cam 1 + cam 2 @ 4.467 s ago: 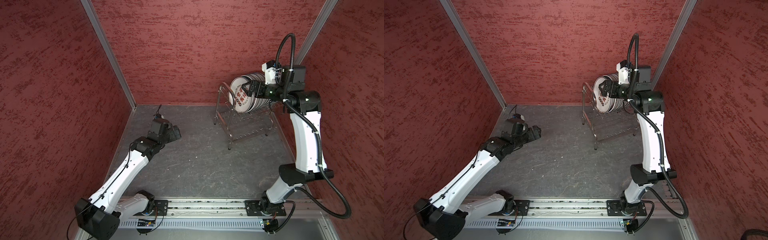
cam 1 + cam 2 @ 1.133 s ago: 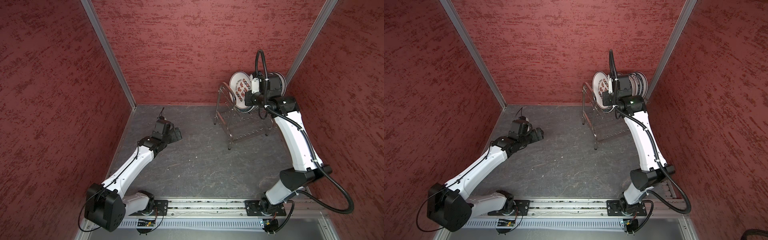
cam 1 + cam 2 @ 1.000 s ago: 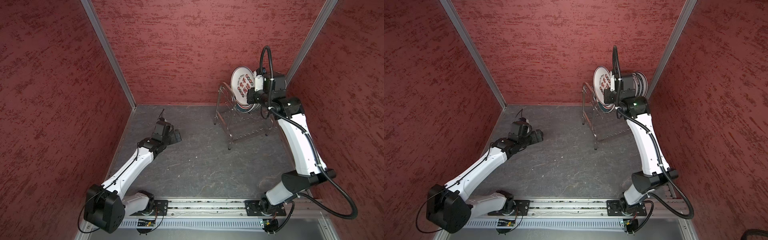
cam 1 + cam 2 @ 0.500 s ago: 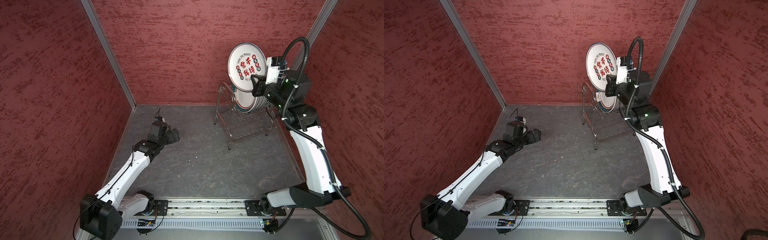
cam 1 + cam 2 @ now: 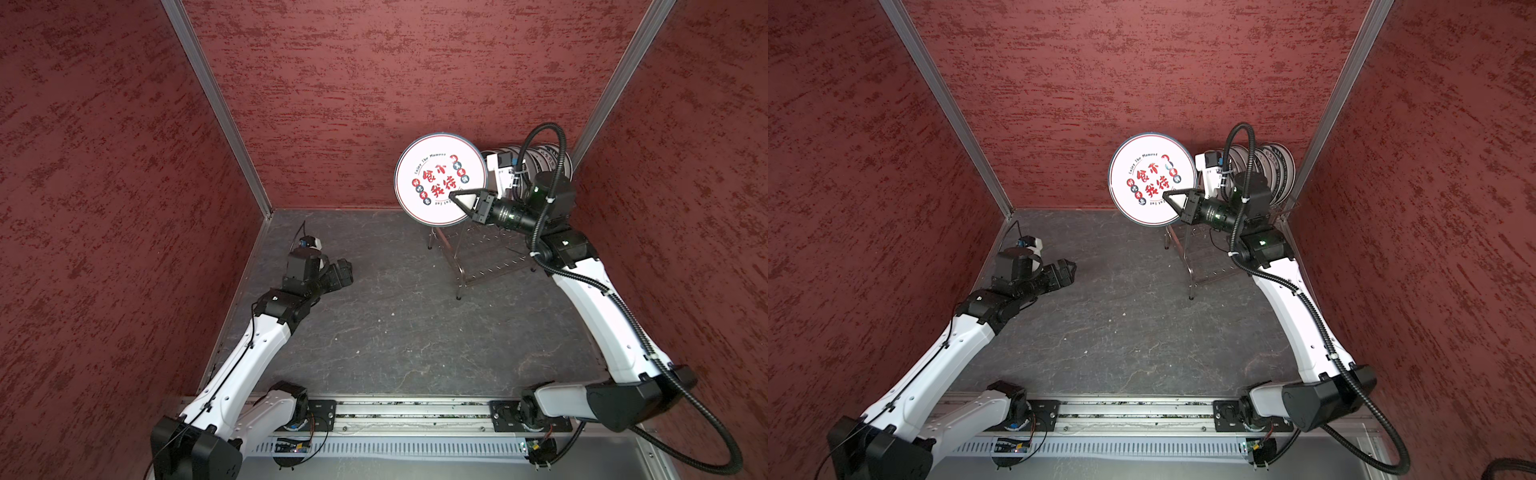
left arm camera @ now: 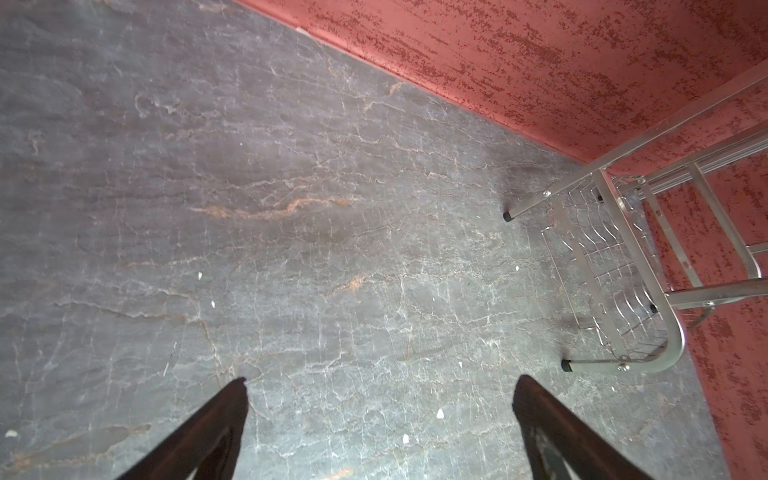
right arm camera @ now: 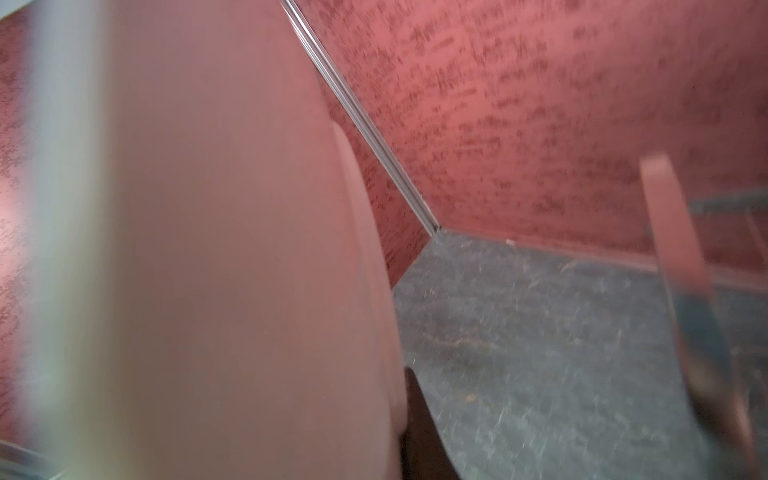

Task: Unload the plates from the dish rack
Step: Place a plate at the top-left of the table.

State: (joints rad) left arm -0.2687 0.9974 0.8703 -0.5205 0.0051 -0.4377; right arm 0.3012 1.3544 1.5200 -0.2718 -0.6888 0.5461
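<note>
Red walls (image 5: 374,62) are enclosing a grey veined bench (image 5: 395,332); right gripper (image 5: 453,195) is clamping a plate (image 5: 419,195) reading "Enjoy The Moment"; left gripper (image 6: 380,386) is gaping wide.

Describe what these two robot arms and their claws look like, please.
The left arm and right arm have smooth white shells with black joints. A ribbed black hose runs along the right arm only. The left gripper and right gripper have dark, tapered fingers.
</note>
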